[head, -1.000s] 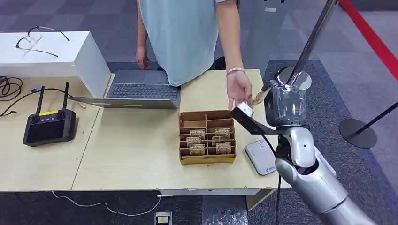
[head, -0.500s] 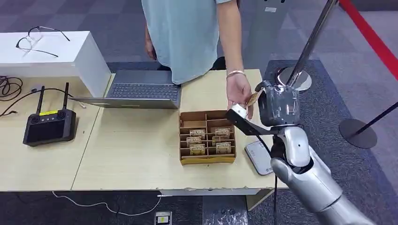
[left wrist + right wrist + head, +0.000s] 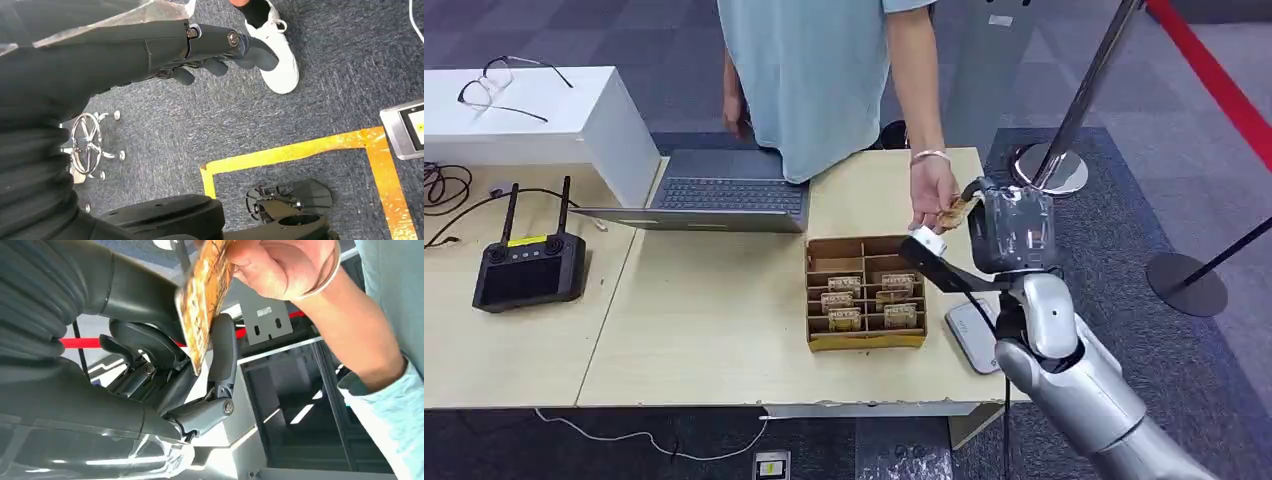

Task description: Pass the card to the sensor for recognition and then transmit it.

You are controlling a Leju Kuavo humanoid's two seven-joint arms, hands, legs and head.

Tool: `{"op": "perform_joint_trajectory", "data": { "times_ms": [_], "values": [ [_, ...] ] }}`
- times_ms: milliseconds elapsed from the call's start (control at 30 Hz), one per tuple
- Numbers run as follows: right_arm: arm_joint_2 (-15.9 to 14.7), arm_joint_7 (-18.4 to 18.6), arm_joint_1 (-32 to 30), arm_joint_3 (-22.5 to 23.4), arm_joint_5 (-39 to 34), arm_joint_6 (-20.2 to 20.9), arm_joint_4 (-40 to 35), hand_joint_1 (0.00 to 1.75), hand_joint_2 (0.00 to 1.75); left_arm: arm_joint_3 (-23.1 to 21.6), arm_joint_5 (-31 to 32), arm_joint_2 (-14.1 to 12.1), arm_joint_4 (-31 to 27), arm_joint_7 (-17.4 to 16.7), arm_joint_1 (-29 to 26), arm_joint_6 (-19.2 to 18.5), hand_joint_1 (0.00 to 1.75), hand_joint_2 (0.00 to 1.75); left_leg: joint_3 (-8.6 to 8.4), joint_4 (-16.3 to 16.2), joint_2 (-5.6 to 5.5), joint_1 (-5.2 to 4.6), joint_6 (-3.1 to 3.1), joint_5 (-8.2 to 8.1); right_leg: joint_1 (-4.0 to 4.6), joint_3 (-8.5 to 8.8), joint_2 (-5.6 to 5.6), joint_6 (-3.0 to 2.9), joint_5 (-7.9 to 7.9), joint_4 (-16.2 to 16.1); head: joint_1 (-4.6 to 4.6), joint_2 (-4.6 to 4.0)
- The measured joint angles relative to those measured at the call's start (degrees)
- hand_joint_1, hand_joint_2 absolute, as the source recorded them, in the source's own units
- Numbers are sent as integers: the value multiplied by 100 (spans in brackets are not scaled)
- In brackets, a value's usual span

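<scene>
Head view. Right hand (image 3: 1009, 232) raised above the far right part of the table (image 3: 704, 330), beyond the cardboard tray (image 3: 865, 295). The card (image 3: 956, 211) sticks out of the hand toward the person (image 3: 824, 70) standing across the table; its long axis runs from the robot's fingers toward the person's hand (image 3: 932, 195), tilted slightly upward. The person's fingers touch the card's far end. A white sensor pad (image 3: 977, 335) lies flat on the table near the right edge, just beside the tray, partly behind the robot's forearm. Cards stand in the tray's compartments. A laptop (image 3: 714, 192) sits open at the table's far side; a black controller (image 3: 529, 265) with two antennas lies on the left.

Left wrist view. Left hand (image 3: 210, 50) hangs over the grey carpet, holding nothing; its dark fingers are curled in loosely with gaps between them. A white shoe (image 3: 275, 50) and yellow floor tape (image 3: 310, 150) lie beyond it.

Right wrist view. The card (image 3: 205, 300) is seen nearly edge-on, orange and patterned, its long axis running out from between the robot's fingers (image 3: 222, 347) to the person's hand (image 3: 280, 267). The thick thumb and dark fingers press on the card's near end from opposite faces, a pinch; the remaining fingers are bent beside it. The person's fingers grip the opposite end, a bangle (image 3: 327, 275) at the wrist.
</scene>
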State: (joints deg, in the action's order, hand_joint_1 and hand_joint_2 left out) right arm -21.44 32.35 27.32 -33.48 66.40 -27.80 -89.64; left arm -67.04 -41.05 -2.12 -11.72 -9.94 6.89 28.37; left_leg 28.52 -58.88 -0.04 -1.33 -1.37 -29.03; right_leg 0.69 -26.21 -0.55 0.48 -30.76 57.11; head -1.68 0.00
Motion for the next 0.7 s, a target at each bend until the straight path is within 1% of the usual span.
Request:
{"op": "perform_joint_trajectory", "data": {
  "times_ms": [33,67,100,133,167,267,500,700],
  "values": [
    [4,0,0,0,2,-4,0,140,175,0,0,0,0,2,0,2,0,175,0,0,0,0,0,0,0,0,0,0,0,0,-2,-2],
    [7,0,0,0,15,-7,0,65,175,0,2,0,0,4,0,9,0,175,0,0,0,0,0,0,0,0,0,0,0,0,0,0],
    [9,0,0,-2,20,-9,0,31,175,0,7,0,0,4,0,9,0,175,0,0,0,0,0,0,0,0,0,0,0,0,0,0],
    [9,0,-1,-2,33,-11,0,5,175,0,9,0,0,4,0,9,0,175,0,0,0,0,0,0,0,0,0,0,0,0,0,0],
    [9,0,-3,-2,69,-24,0,0,175,0,9,0,0,4,0,9,0,175,0,0,1,0,0,0,0,-1,0,0,0,0,0,0],
    [9,9,-5,0,181,-103,0,0,175,0,18,0,0,13,0,9,0,175,0,0,0,0,0,0,0,-2,0,0,0,0,0,0],
    [-42,168,-73,39,310,-101,-13,0,175,0,42,0,0,37,-2,13,0,175,-1,0,1,0,0,0,0,-2,0,0,0,0,0,0],
    [-92,214,-149,122,360,-101,-68,0,175,0,42,4,0,39,-4,28,0,175,0,0,1,0,0,0,0,-2,0,0,0,-1,0,0]
  ]
}}
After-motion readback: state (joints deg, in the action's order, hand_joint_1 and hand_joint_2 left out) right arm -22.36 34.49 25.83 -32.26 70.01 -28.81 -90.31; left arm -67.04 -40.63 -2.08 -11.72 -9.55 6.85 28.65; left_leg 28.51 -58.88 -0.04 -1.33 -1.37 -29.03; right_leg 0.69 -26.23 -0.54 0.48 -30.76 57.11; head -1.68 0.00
